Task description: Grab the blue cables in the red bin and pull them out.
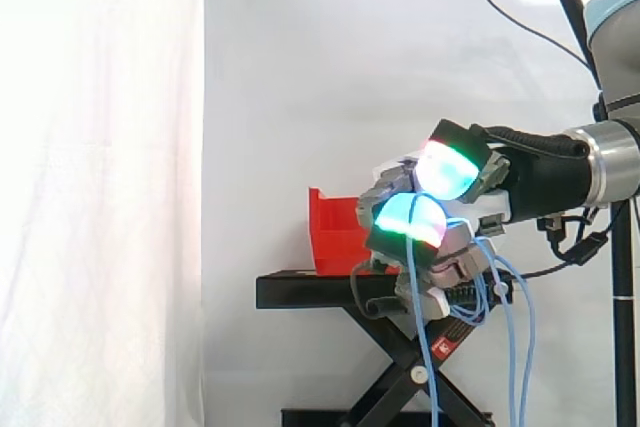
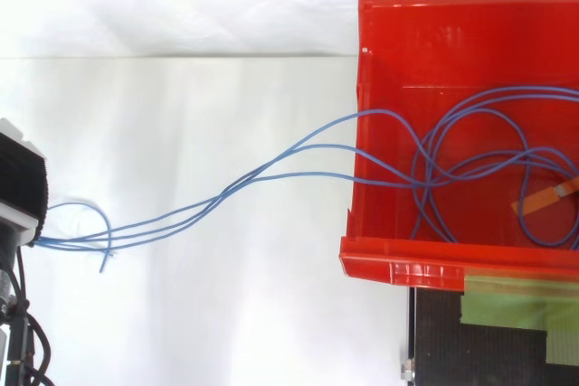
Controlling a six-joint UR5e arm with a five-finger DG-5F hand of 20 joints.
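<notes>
Several blue cables (image 2: 231, 187) run from the red bin (image 2: 398, 264) out to the hand (image 1: 445, 172), curled around them; with loops lying inside the bin, pulling farther away seems next.

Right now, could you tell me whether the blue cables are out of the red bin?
Partly out. The blue cables run from the curled hand over the red bin wall, but several loops lie inside it.

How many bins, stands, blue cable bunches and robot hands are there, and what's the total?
Bin: 1
Stand: 1
Cable bunch: 1
Hand: 1
Total: 4
</notes>
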